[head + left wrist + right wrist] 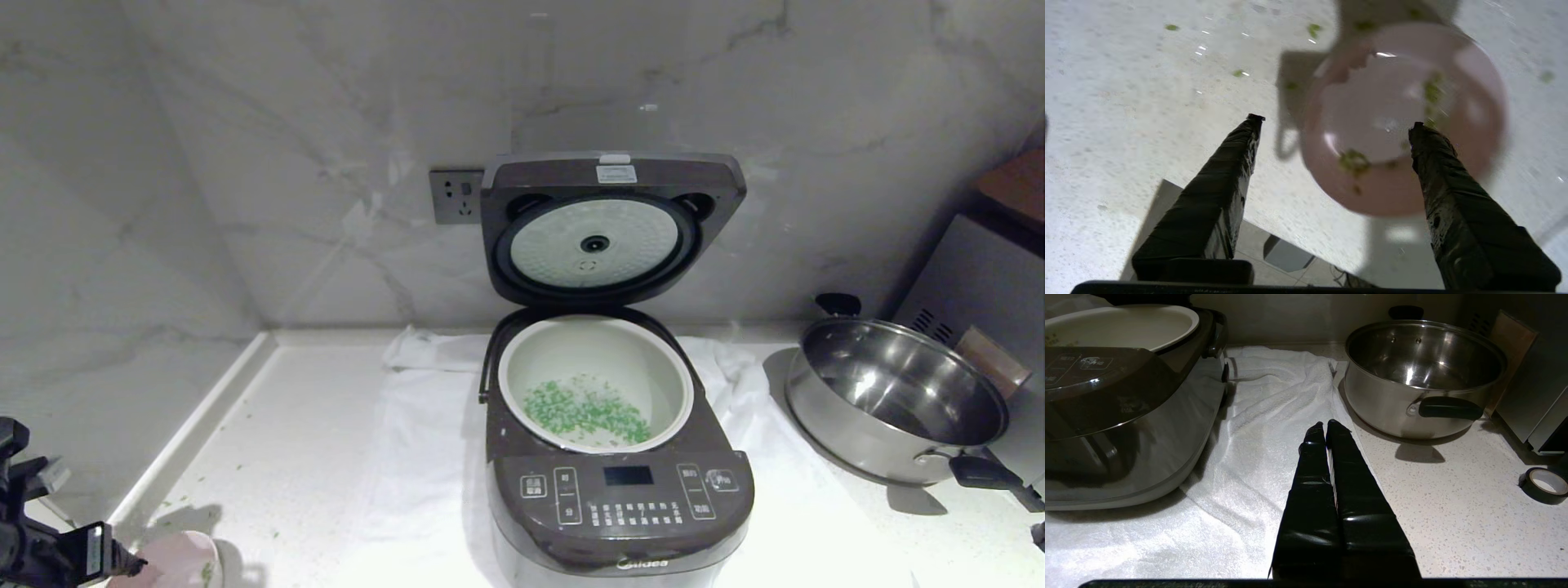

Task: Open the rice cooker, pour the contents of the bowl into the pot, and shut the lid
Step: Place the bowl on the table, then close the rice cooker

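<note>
The large dark brown-grey rounded-square rice cooker [618, 498] stands on a white cloth [424, 457] spread over the pale speckled counter [277, 441]. Its hinged lid [612, 229] is raised upright against the marble wall, the round silvery-white inner plate facing forward. The round white-rimmed inner pot [596, 384] is exposed, with chopped bright green bits [584, 408] lying across its floor.

The head view shows only a part of the small pale pink round bowl [175, 562], at the lower left edge, set on the counter well apart from the cooker, with the left gripper [122, 563] just beside it. The left wrist view supplies the detail: the bowl [1400, 118] sits upright with a few green scraps clinging inside, loose green bits scattered on the counter around it. The left gripper [1333, 122] has its black fingers [1229, 171] spread wide, one to the side of the bowl and one over its inside; whether either touches the bowl cannot be told.

The right gripper [1326, 426] appears only in the right wrist view: its fingers are pressed together, empty, above the cloth edge between the cooker [1126, 408] and a shiny stainless steel pan with black handles [1425, 375]. That view also shows a roll of black tape [1544, 484] on the counter, which the head view does not.
</note>
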Available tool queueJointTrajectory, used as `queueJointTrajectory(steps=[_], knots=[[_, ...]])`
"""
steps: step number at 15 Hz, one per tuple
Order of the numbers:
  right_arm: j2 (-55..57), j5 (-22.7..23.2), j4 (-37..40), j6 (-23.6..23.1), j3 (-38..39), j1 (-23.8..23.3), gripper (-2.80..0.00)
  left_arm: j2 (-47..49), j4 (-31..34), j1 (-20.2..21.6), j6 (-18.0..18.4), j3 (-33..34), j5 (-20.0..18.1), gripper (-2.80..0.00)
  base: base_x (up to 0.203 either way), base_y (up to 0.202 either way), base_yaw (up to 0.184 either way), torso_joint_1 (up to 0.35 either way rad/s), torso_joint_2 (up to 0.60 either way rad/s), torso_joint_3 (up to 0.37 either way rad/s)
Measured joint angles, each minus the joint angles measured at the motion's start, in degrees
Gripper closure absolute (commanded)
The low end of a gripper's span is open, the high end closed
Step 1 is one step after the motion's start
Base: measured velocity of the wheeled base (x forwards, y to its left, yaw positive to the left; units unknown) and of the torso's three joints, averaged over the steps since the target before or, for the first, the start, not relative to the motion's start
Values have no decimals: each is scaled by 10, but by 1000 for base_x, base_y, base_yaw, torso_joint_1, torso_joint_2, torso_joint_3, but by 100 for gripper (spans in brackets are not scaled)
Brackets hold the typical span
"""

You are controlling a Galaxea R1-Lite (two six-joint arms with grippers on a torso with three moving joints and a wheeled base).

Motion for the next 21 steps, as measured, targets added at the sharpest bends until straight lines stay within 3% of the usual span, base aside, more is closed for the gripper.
queueJointTrajectory(steps=[3, 5, 10, 13, 17, 21], knots=[[0, 0, 0, 0, 0, 0, 0, -69, 73, -37, 1, -3, -55, -280, 0, 0, 0, 0, 0, 0], [0, 0, 0, 0, 0, 0, 0, -114, 115, -92, -2, -8, -76, -280, 0, 0, 0, 0, 0, 0], [0, 0, 0, 0, 0, 0, 0, -178, 126, -219, -14, -43, -120, -280, 0, 0, 0, 0, 0, 0], [0, 0, 0, 0, 0, 0, 0, -201, 119, -300, -63, -89, -124, -280, 0, 0, 0, 0, 0, 0], [0, 0, 0, 0, 0, 0, 0, -221, 54, -416, -130, -114, -121, -280, 0, 0, 0, 0, 0, 0], [0, 0, 0, 0, 0, 0, 0, -225, 39, -487, -189, -133, -117, -280, 0, 0, 0, 0, 0, 0]])
